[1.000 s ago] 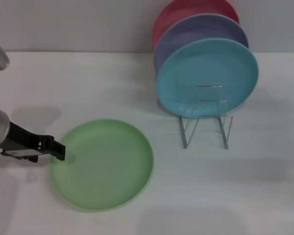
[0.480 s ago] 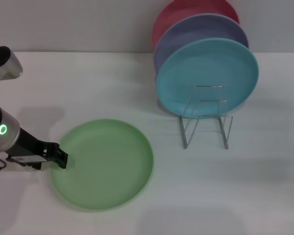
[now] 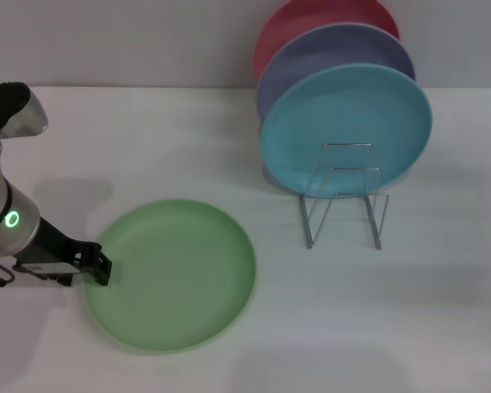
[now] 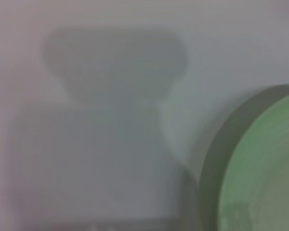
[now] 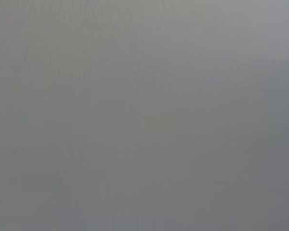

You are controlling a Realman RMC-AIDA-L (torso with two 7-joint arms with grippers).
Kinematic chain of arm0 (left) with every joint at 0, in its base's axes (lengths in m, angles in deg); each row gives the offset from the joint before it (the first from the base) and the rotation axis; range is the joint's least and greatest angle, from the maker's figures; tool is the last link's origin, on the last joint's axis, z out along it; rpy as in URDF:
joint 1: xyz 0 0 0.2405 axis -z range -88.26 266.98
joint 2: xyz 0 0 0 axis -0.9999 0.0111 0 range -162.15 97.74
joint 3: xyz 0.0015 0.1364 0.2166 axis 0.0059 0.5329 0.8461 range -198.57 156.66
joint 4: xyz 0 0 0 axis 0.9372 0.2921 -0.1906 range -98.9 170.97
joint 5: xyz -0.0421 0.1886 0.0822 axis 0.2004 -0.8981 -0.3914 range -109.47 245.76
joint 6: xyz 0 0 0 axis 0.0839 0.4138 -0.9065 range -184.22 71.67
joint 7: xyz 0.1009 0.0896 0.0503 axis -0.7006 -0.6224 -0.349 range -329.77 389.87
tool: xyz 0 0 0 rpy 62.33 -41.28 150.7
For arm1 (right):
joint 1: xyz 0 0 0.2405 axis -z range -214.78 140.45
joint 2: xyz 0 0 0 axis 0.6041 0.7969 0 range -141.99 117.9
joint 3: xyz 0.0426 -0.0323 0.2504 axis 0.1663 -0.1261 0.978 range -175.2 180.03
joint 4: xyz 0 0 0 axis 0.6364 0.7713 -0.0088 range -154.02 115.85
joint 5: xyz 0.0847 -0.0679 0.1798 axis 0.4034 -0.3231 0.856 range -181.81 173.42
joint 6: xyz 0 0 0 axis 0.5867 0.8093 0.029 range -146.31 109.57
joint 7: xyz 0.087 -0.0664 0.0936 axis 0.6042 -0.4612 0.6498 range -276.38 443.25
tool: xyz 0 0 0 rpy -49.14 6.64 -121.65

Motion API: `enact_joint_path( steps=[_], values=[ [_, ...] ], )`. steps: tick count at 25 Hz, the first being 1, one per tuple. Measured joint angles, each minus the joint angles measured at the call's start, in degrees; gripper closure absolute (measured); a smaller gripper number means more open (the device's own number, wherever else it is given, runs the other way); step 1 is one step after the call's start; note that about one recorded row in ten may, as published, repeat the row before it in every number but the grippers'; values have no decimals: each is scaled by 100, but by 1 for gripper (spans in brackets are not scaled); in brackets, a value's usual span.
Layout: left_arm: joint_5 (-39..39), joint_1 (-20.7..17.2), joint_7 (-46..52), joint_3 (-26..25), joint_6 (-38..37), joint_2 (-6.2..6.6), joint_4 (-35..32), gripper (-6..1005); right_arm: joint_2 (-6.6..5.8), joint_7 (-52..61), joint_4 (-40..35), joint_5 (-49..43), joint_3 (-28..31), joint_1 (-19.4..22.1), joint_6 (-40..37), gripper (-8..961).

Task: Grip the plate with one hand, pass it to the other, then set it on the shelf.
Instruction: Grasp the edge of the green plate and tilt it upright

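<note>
The light-green plate [image 3: 173, 274] lies flat on the white table, left of centre in the head view. My left gripper [image 3: 98, 266], black on a slim arm with a green light, is low at the plate's left rim and touches or just overlaps its edge. The left wrist view shows the plate's rim [image 4: 265, 168] and the gripper's shadow on the table, but no fingers. The wire shelf [image 3: 344, 201] stands to the right of the plate. The right gripper is out of view, and the right wrist view is plain grey.
A turquoise plate [image 3: 344, 123] stands upright in the shelf, with a lavender plate [image 3: 311, 53] and a pink plate [image 3: 286, 24] behind it. A grey wall runs along the back of the table [image 3: 147, 139].
The left arm has swung further into view. Its gripper has stayed at the plate's left rim. The plate has not moved.
</note>
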Motion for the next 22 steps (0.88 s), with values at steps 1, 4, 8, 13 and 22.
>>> enact_joint_path(
  steps=[1,4,8,13,22],
  values=[
    [-9,8,0,0,-2,2,-13,430,0,2,0,0,0,-1,-5,258],
    [-36,43,-20,1,-6,4,-74,477,0,14,0,0,0,-4,-19,258],
    [-39,100,-50,1,-13,5,-152,563,4,33,2,0,0,1,-22,259],
    [-42,158,-56,15,-25,9,-204,680,15,37,12,0,6,4,-29,259],
    [-43,192,-111,18,-8,15,-214,794,18,41,36,0,9,18,-31,259]
  ],
)
